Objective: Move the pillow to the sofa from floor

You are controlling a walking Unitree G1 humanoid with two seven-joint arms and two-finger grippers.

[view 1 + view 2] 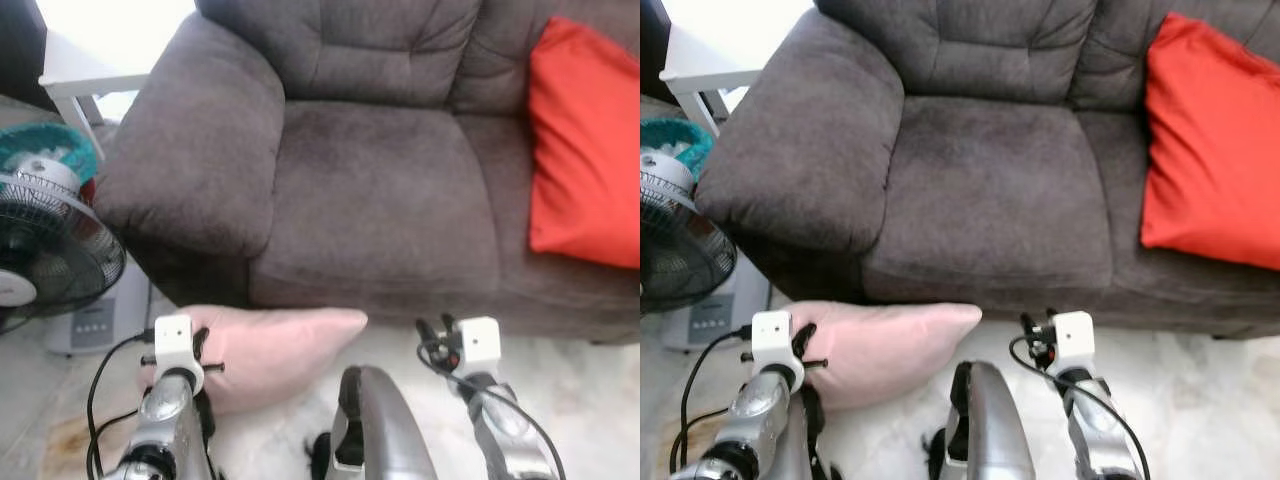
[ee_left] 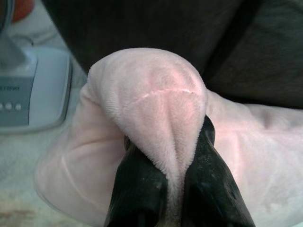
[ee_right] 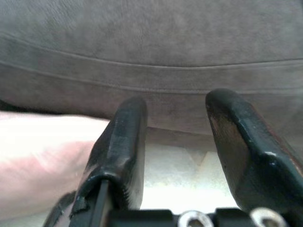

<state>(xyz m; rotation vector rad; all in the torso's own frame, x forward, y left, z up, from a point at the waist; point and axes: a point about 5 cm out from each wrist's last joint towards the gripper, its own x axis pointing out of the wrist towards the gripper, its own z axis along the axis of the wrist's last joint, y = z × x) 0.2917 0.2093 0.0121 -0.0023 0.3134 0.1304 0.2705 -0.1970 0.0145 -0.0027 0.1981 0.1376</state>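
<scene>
My left tool [image 2: 165,189] is clamped on a fold of the pink pillow [image 1: 270,345], low before the sofa [image 1: 370,190]; my right tool [image 3: 177,142] hangs apart, unloaded. Grasp secured; next, I judge, lift onto the seat cushion beyond

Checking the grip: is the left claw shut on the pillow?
Yes. The left claw is shut, its fingers pinching a fold of the pillow.

Small printed lettering on the fan's base.
</scene>
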